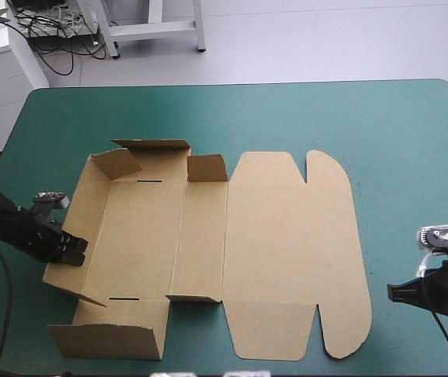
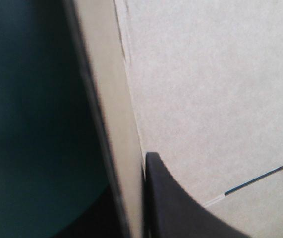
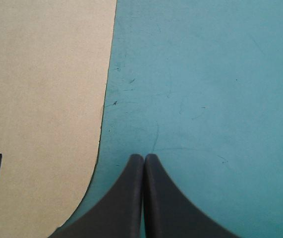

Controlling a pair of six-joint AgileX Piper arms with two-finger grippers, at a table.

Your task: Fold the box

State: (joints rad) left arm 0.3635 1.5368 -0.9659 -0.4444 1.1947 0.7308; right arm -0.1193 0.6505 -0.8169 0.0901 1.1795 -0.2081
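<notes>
The brown box (image 1: 271, 251) lies mostly flat in the middle of the table, lid panel with rounded tabs toward the right. Its left wall (image 1: 71, 228) is raised, and my left gripper (image 1: 73, 250) is shut on that wall near its lower end. In the left wrist view the wall's edge (image 2: 114, 124) runs between the black fingers (image 2: 181, 208), with the box floor beyond. My right gripper (image 1: 392, 292) hovers well above the table, just right of the lid. It is shut and empty (image 3: 144, 163), beside the lid's rounded corner (image 3: 42, 99).
Short flaps stand up along the box's far side (image 1: 206, 167) and at its far left corner (image 1: 120, 162). A flat flap (image 1: 110, 338) reaches the table's near edge. Bare teal-green cover (image 1: 412, 157) stretches right of the box and toward the far edge.
</notes>
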